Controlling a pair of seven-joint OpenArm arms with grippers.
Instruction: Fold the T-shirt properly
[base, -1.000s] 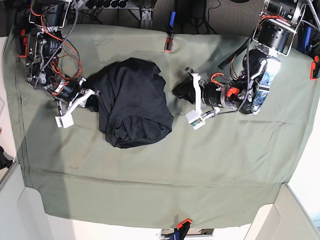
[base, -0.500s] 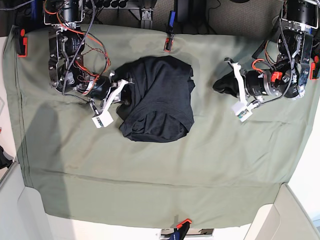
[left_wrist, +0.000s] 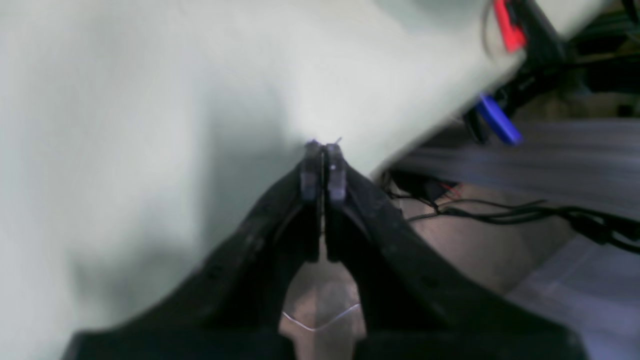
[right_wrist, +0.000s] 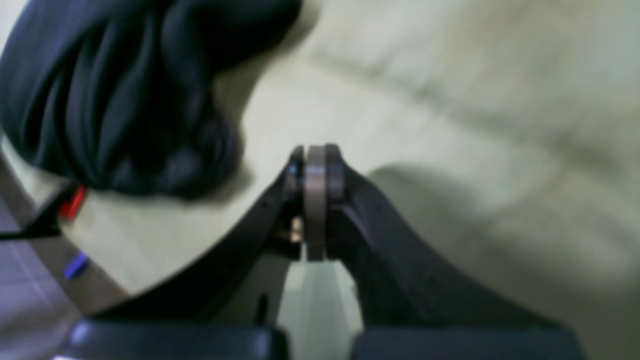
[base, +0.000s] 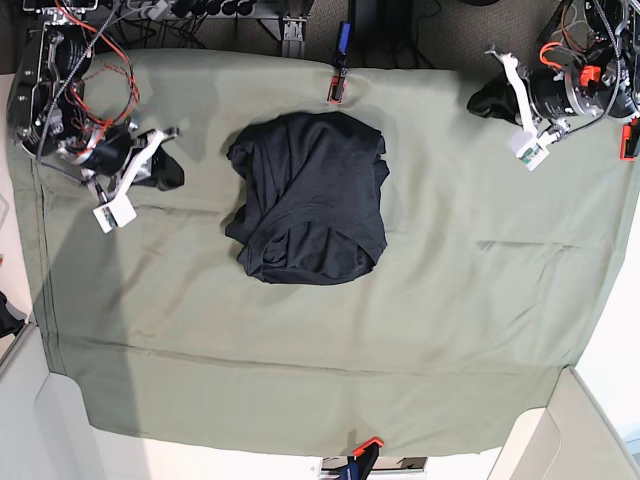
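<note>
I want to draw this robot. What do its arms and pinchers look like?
Both arms are bare metal frames with loose red, orange and black cables. The left gripper and right gripper have black curved fingers, a white bracket and a small white box. The left arm has orange-red parts.

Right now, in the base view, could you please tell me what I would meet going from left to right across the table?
Right gripper → T-shirt → left gripper, all over the olive-green table cloth.
</note>
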